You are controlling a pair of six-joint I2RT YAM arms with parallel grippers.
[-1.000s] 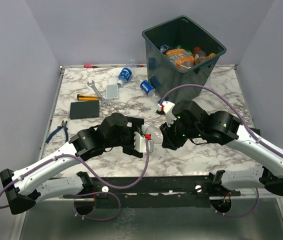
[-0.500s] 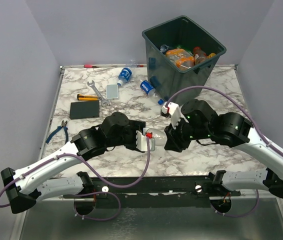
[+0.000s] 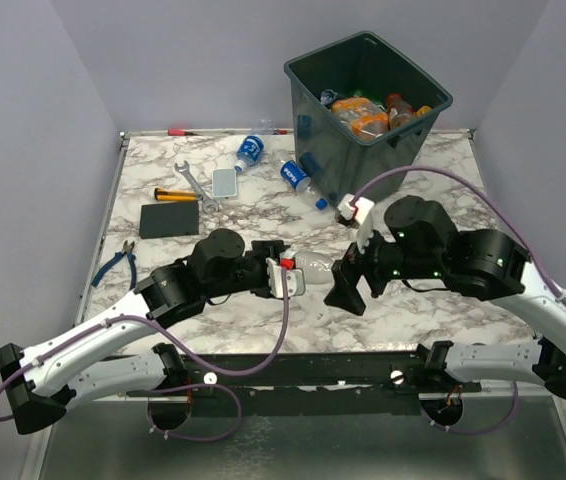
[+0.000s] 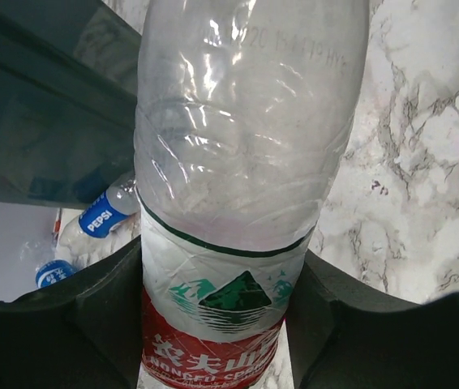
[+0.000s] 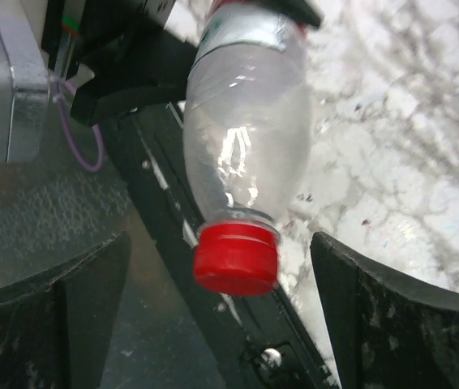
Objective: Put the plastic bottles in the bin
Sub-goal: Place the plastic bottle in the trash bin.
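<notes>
The main risk is a slip. The left fingers (image 4: 92,332) are clamped on the clear, crumpled plastic bottle with a red cap and a red-and-white label (image 4: 246,162), but only at its label end. The long thin-walled body sticks out unsupported and could pivot or squirt free on the way to the dark grey-green square plastic bin (image 3: 408,145). Squeezing harder may only buckle the soft wall.

The right fingers (image 5: 43,324) stand wide apart on either side of the cap and touch nothing. They are near enough that a careless move by either arm could knock the bottle.

The bottle is held over the white marbled worktop (image 3: 263,215), in front of the bin and well apart from it, roughly level, with its cap towards the right arm. It looks empty, dented and glossy, and the label carries a green mountain logo.

A blue-labelled plastic bottle (image 3: 295,177) lies just beside the bin's left wall, and more sit inside the bin.
</notes>
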